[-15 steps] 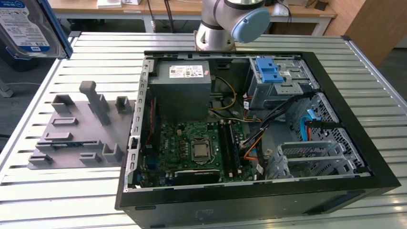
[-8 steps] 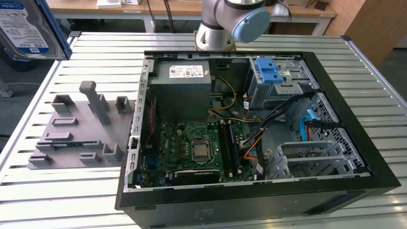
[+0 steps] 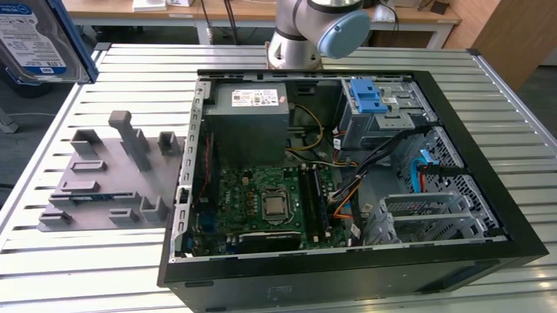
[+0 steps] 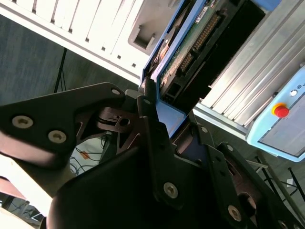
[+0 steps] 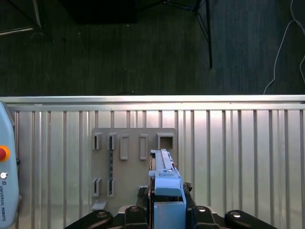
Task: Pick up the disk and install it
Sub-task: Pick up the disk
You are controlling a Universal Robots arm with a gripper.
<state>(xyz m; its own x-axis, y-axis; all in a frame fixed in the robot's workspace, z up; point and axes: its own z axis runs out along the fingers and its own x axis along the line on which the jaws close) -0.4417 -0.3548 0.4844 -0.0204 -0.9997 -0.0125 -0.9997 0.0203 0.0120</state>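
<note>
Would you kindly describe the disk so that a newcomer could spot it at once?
Start at the open computer case on the slatted table; off its side, toward the exterior view's left, lies a grey slotted fixture. The disk is held above it in the claw, the only silver slab with a white-and-blue label in a blue frame.

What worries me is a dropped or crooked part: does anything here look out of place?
Nothing stands out. The gripper is shut on the disk, held straight between its fingers, clear of the grey fixture. The open computer case lies flat on the slatted table, nothing spilled or visibly damaged.
</note>
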